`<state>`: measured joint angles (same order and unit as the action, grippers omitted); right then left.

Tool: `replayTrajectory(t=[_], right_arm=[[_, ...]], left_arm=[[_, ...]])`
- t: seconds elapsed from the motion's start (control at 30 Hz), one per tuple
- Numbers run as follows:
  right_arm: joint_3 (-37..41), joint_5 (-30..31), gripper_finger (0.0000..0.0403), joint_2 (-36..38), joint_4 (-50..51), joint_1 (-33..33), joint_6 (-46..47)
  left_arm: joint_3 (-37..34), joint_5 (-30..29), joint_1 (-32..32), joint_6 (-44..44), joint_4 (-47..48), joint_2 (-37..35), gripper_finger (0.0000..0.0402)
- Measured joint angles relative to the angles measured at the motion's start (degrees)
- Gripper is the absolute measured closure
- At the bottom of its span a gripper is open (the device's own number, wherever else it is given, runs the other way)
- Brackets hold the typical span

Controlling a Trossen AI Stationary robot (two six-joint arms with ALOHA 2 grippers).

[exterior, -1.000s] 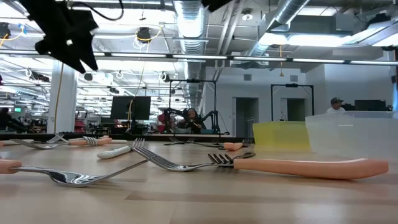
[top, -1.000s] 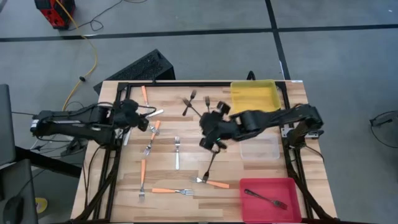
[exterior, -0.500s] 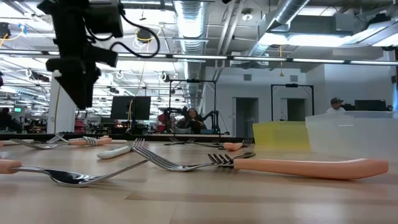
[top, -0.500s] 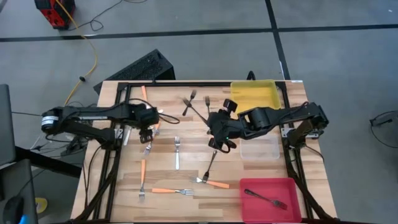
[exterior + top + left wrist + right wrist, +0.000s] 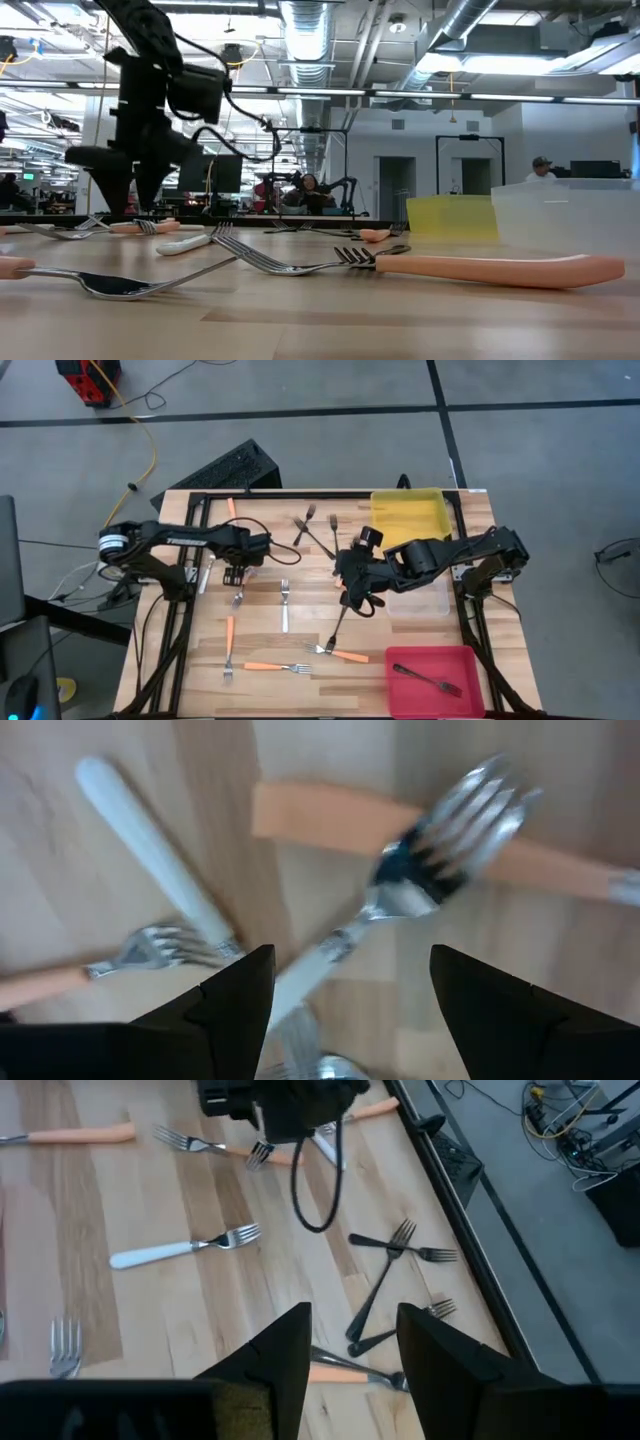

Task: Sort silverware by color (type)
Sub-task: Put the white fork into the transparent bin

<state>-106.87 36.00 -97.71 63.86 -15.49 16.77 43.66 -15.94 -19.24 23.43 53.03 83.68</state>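
1. Two dark robot arms reach over a wooden table [image 5: 400,660] in the overhead view. The left gripper [image 5: 236,572] sits in the upper left part of the table, over a small cluster of forks, and its fingers stand apart with nothing between them. The right gripper [image 5: 356,592] hangs near the middle of the table, fingers apart and empty. A yellow bin [image 5: 408,515] sits at the upper right, a clear bin [image 5: 420,600] just below it, and a red bin [image 5: 435,675] at the lower right with one dark fork [image 5: 428,680] inside. Three dark forks [image 5: 316,530] lie crossed at the top centre. A white-handled fork [image 5: 284,605] lies in the middle, and orange-handled forks [image 5: 275,667] lie along the lower left.

2. At table level, the left gripper [image 5: 120,195] hangs at the left of the frame, just above the tabletop. A long orange-handled fork [image 5: 490,267] stretches across the right foreground, its tines meeting a silver fork [image 5: 150,283] that runs off to the left.

3. Left wrist view: two dark fingers [image 5: 235,1000] frame a white-handled fork [image 5: 400,895] lying slantwise on the wood, crossing an orange handle [image 5: 330,820]. A second white handle [image 5: 150,850] lies at the upper left.

4. Right wrist view: two dark fingers [image 5: 285,1355] stand parted at the bottom. Beyond them lie the crossed dark forks [image 5: 390,1275] at centre right and a white-handled fork [image 5: 185,1248] at centre left. The other arm shows at the top.
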Motion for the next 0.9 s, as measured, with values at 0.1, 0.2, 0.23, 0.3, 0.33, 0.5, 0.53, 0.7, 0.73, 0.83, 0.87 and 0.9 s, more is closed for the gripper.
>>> replayTrajectory(t=[0.1, 0.2, 0.23, 0.3, 0.33, 0.5, 0.53, 0.7, 0.73, 0.83, 0.87, 0.9], right_arm=[[0.0, 0.0, 0.023, 0.0, 0.5, 0.1, 1.6], [0.0, 0.0, 0.023, 0.0, 1.9, 0.1, 1.8], [0.0, 0.0, 0.023, 0.0, 2.5, 0.1, 1.9], [0.0, 0.0, 0.023, 0.0, 3.4, 0.1, 2.6], [0.0, 0.0, 0.023, 0.0, 3.9, 0.1, 2.9], [0.0, 0.0, 0.023, 0.0, 4.3, -0.2, 4.2], [0.0, 0.0, 0.023, 0.0, 4.3, -0.2, 4.2], [0.0, 0.0, 0.023, 0.0, 4.4, -1.4, 4.4], [0.0, 0.0, 0.023, 0.0, 4.4, -1.6, 4.4], [0.0, 0.1, 0.023, 0.0, 4.4, -2.3, 4.4], [0.0, 0.2, 0.023, 0.0, 4.4, -2.4, 4.4], [0.0, 0.4, 0.023, 0.0, 4.3, -2.6, 4.4]], left_arm=[[0.0, 1.5, -1.0, 3.8, -2.8, 0.7, 0.015], [0.0, 3.4, -2.0, 6.4, -5.2, 0.7, 0.015], [0.0, 4.2, -2.3, 7.2, -5.5, 0.7, 0.015], [0.0, 6.2, -2.9, 8.4, -5.6, 0.7, 0.015], [0.0, 7.0, -3.2, 8.8, -5.7, 0.7, 0.015], [0.0, 9.7, -4.0, 11.4, -7.0, 0.8, 0.015], [0.0, 9.7, -4.2, 11.9, -7.5, 0.8, 0.015], [0.0, 10.5, -5.8, 13.2, -8.0, 0.8, 0.0156], [0.0, 11.1, -6.1, 13.2, -8.0, 0.8, 0.016], [-0.5, 11.7, -6.7, 12.6, -8.2, 0.8, 0.0175], [-0.9, 11.7, -6.8, 12.6, -8.5, 0.8, 0.018], [-1.5, 11.7, -6.9, 12.5, -8.9, 0.8, 0.0185]])
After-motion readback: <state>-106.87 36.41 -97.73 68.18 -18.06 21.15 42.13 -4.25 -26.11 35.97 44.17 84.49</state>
